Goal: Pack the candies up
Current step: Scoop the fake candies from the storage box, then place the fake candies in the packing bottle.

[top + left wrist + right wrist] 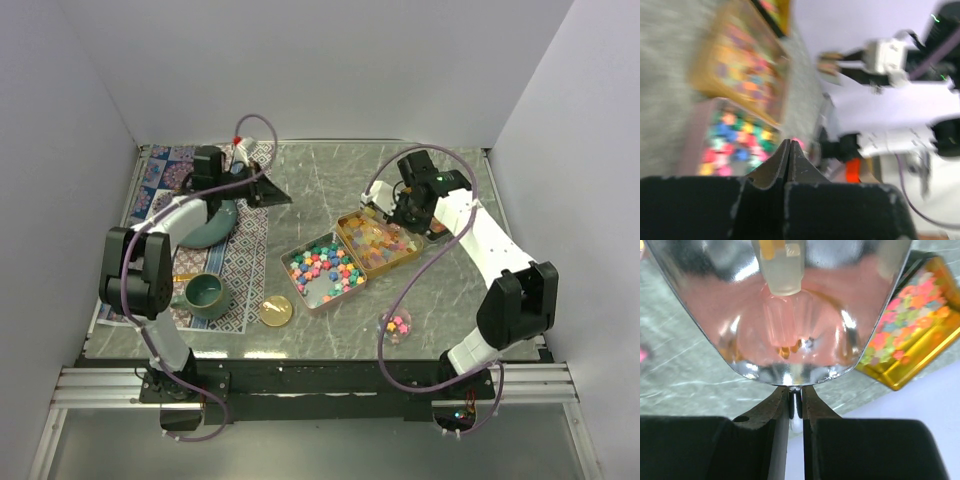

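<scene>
An open tin lies mid-table. Its silver half [323, 270] holds pastel star candies [330, 265]. Its gold half [378, 243] holds orange-yellow gummy candies. My right gripper [397, 208] hovers over the gold half's far corner, shut on the thin handle of a shiny metal scoop [785, 315]. In the right wrist view the gripper [796, 390] grips that handle, a few orange bits show in the scoop bowl, and a separate black-and-yellow tin [912, 335] of candies lies to the right. My left gripper [280, 195] is shut and empty behind the tin. Its view [790, 144] is blurred and faces the candies [735, 140].
A small clear dish [398, 325] with a few candies sits near the front right. A round gold lid [275, 310], a teal cup [207, 295] and a teal bowl [212, 228] lie by the patterned mat [245, 260] at left. Walls enclose the table.
</scene>
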You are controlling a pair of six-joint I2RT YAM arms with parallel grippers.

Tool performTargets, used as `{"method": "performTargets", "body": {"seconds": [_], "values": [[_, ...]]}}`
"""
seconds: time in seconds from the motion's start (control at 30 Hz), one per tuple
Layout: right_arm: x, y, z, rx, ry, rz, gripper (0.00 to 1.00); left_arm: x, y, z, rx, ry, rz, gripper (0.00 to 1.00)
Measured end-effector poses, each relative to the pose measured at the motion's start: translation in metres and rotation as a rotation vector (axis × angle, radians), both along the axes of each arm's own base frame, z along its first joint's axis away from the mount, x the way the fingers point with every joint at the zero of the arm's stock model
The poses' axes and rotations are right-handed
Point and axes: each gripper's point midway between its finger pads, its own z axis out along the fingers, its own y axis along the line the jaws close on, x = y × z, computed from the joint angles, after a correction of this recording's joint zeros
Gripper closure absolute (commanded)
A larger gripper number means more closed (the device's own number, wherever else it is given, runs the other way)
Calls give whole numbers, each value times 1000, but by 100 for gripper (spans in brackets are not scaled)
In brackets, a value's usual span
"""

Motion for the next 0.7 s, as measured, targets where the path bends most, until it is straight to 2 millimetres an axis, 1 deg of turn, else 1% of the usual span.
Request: {"method": "performTargets", "body": {"seconds": [0.13,0.23,0.3,0.37,0.43,0.5,0.53,0.57,0.7], "values": [[-12,7,-2,-2,40,5,100,-38,-46,16,-77,-5,-161,99],[-19,21,-3,1,51,36,100,-61,-70,24,-100,-20,-258,99],[-25,32,-3,11,60,60,100,-71,-79,27,-108,-18,-294,99],[-31,40,-1,30,63,85,100,-73,-81,29,-111,-20,-302,99],[-43,39,0,41,60,103,100,-70,-79,28,-108,-19,-291,99],[-59,29,1,34,43,126,100,-65,-75,25,-97,-23,-274,99],[-75,20,0,23,35,146,100,-63,-73,23,-92,-22,-265,99],[-83,14,-1,16,35,155,100,-60,-71,21,-85,-28,-255,99],[-131,-18,-8,-49,12,229,100,-50,-59,11,-49,-41,-209,99]]}}
